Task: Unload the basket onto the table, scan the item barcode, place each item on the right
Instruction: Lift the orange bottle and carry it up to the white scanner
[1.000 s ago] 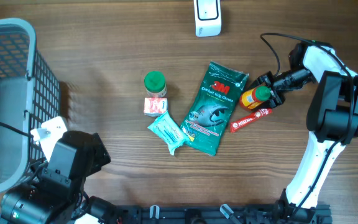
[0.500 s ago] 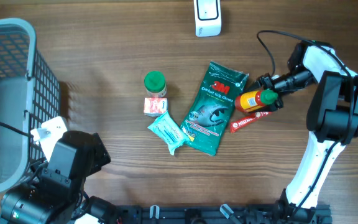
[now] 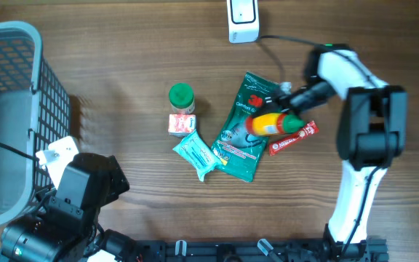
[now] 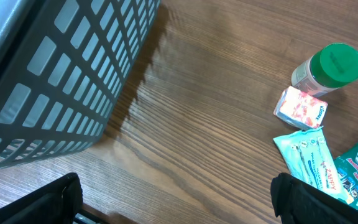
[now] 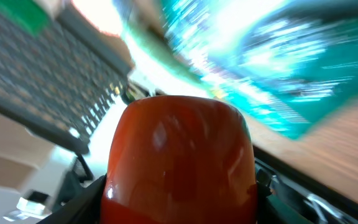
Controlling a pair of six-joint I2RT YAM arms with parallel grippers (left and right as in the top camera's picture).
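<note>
The glove packet [image 5: 278,62] is smeared by blur behind the orange bottle [image 5: 179,155].

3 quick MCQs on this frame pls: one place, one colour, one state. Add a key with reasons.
1. Seen from above, the orange bottle in the right gripper is where, relative to the green glove packet?
A) far clear of it
B) over it, near one edge
C) tucked beneath it

2. The lid of the jar is:
A) red
B) white
C) green

3. The left gripper has its jaws:
A) wide open, empty
B) shut on something
C) shut, empty

Key:
1 B, the overhead view shows the bottle overlapping the packet.
2 C, the lid is green in the overhead and left wrist views.
3 A, the left wrist view shows them far apart with nothing between.
</note>
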